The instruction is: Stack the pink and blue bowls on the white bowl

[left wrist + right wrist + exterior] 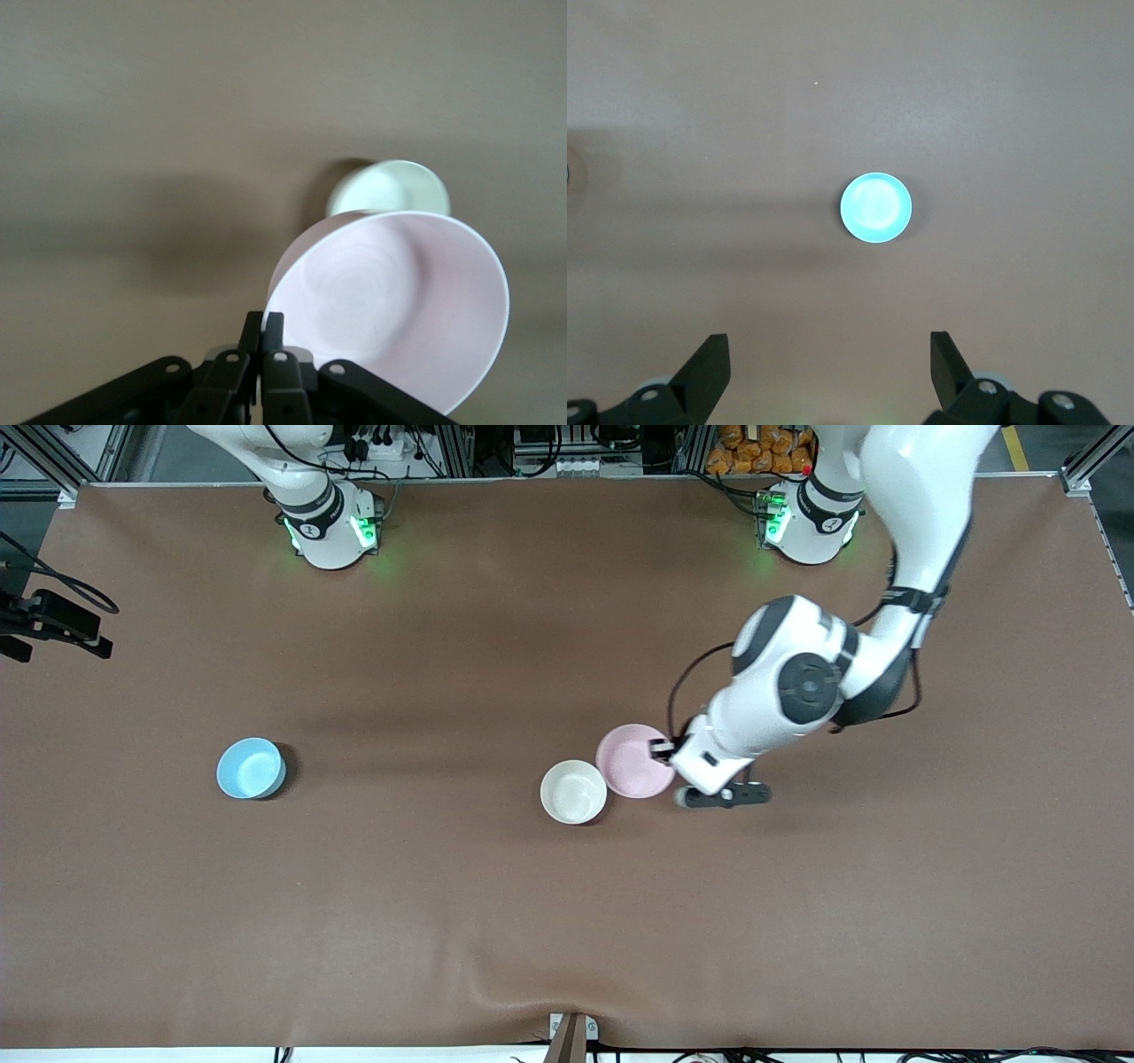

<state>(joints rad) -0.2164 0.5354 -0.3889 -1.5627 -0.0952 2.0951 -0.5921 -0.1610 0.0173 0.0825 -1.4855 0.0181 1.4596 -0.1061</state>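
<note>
Three bowls sit on your brown bench [496, 921]. Your left claw [262, 332] is pinching the rim of the pink bowl [631, 760], which tilts up beside the white bowl [573, 791]; the white one lies slightly nearer the front camera and toward the right arm's end. The blue bowl [251, 768] stands well apart, farther toward that end. Your right claw [829, 367] waits spread wide, high over the blue bowl.
</note>
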